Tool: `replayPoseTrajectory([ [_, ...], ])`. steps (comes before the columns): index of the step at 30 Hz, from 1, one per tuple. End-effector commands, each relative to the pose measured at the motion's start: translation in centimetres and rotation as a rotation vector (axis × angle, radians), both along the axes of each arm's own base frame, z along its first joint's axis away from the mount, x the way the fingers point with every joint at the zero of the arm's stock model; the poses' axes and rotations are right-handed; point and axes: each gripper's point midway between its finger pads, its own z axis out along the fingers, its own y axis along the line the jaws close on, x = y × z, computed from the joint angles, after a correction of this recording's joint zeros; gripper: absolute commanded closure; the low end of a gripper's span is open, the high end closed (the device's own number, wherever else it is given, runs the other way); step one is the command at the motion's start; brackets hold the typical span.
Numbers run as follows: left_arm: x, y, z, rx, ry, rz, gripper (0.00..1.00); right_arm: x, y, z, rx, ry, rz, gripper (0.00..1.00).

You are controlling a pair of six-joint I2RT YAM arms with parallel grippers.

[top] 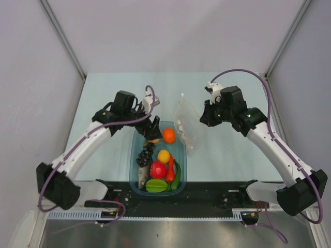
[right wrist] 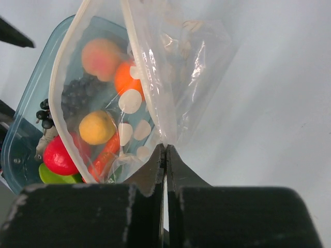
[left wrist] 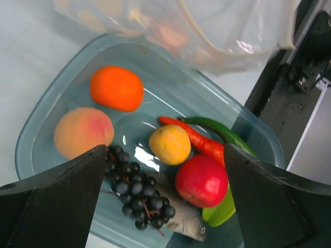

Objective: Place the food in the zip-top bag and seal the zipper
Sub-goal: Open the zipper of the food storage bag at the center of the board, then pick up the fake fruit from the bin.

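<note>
Now right jaws pinch zip-top bag (right wrist: 196, 67); left jaws spread above tub (left wrist: 176, 82).

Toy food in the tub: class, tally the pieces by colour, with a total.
Orange: 1 (orange fruit)
Peach-pink: 1 (peach)
Yellow: 1 (lemon)
Red: 2 (round fruit, red pepper)
Green: 2 (green pepper, starfruit)
Black: 1 (grapes)
Grey: 1 (fish)
Total: 9

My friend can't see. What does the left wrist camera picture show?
The left gripper hangs open above a teal tub holding a toy orange, peach, lemon, red fruit, black grapes, grey fish, red pepper and green pepper. The clear bag shows along the top edge.
</note>
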Motion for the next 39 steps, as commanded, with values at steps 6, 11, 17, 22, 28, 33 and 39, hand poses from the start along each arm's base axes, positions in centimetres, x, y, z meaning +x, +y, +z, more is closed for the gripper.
replayPoseTrajectory([
  [6, -5.2, 4.0, -1.8, 0.087, -0.243, -0.174, 0.02, -0.3, 0.5, 1.5, 0.083, -0.019, 0.002, 1.00],
  [11, -9.4, 4.8, -4.3, 0.115, -0.302, -0.459, 0.07, -0.5, 0.7, 1.6, 0.097, -0.011, 0.010, 1.00],
  [17, -13.1, 8.0, -7.2, 0.271, -0.435, -0.899, 0.11, -0.7, 0.9, 1.0, 0.095, 0.007, 0.019, 1.00],
  [22, -13.2, 6.8, -7.9, 0.322, -0.467, -1.014, 0.08, -0.6, 1.0, 0.9, 0.099, 0.005, 0.019, 1.00],
  [28, -10.5, 5.7, -9.6, 0.418, -0.528, -0.958, 0.03, -0.7, 0.6, 1.3, 0.093, -0.005, 0.010, 1.00],
  [33, -7.8, 4.9, -10.4, 0.479, -0.523, -0.836, 0.05, -0.5, 0.5, 1.5, 0.093, -0.010, 0.003, 1.00],
  [39, -6.7, 4.4, -10.6, 0.488, -0.382, -0.643, 0.09, -0.2, 0.3, 1.3, 0.087, -0.008, -0.002, 1.00],
])
